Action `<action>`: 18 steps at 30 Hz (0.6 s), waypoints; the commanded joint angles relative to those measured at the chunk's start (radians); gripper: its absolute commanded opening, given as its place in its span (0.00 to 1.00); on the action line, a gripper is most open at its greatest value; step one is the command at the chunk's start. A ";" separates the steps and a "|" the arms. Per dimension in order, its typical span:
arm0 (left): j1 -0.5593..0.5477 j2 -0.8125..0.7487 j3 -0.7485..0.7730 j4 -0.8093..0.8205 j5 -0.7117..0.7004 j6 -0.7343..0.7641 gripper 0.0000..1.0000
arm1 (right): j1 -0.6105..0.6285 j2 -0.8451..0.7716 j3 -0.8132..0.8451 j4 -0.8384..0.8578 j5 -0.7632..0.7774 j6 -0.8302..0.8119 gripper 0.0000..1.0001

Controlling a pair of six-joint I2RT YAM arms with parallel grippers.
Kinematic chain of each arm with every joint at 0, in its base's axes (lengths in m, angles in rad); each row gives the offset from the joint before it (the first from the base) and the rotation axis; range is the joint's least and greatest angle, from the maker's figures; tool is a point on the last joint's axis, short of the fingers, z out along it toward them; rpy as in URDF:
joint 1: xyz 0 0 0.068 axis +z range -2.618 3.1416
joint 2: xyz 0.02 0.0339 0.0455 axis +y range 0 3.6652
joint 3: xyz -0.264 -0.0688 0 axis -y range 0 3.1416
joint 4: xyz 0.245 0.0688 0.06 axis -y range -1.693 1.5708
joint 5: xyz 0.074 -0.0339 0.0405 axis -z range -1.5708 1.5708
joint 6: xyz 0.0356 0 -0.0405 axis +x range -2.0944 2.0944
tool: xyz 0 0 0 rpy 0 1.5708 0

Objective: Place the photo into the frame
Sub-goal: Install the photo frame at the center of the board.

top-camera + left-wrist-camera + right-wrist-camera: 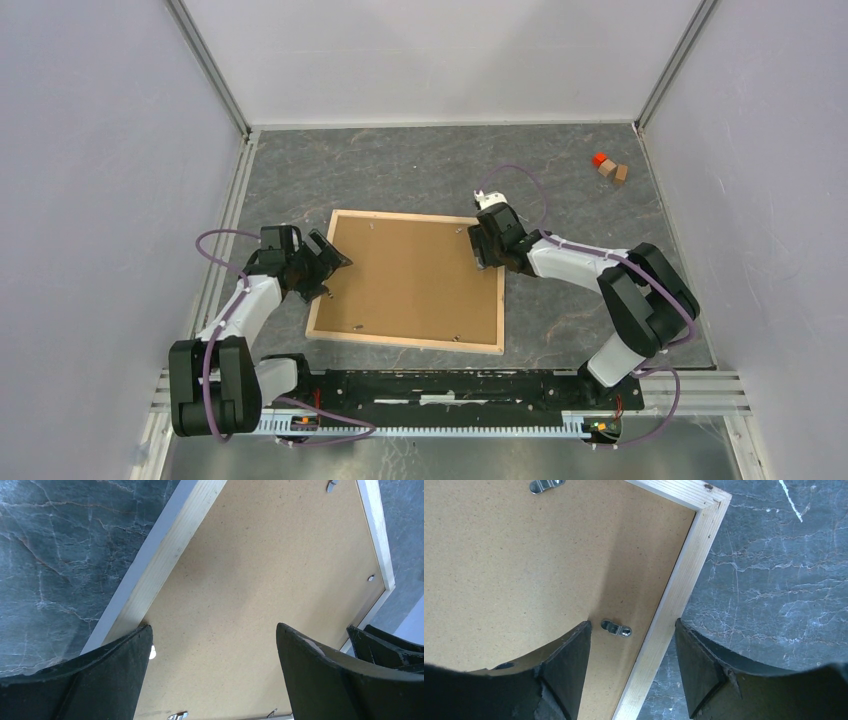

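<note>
The frame [405, 341] lies back-up on the grey table, its pale wood rails around a brown backing board [415, 275] held by small metal clips [616, 628]. The photo is hidden. My left gripper [325, 265] hovers at the frame's left rail [165, 555], open wide; one finger is over the rail and the other over the board [270, 555]. My right gripper [487, 245] is at the right rail near the far corner. In the right wrist view, this gripper [632, 625] straddles the rail [679, 590], open, with a gap only on the board side.
Small red and brown blocks [610, 167] lie at the back right corner of the table. Pale walls enclose the left, back and right sides. In the left wrist view, part of the right gripper's black fingers [385, 645] shows beyond the frame's far rail.
</note>
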 commanded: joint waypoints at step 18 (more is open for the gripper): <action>0.022 0.011 -0.027 -0.005 0.004 -0.023 1.00 | -0.010 0.004 -0.044 0.098 -0.012 -0.042 0.55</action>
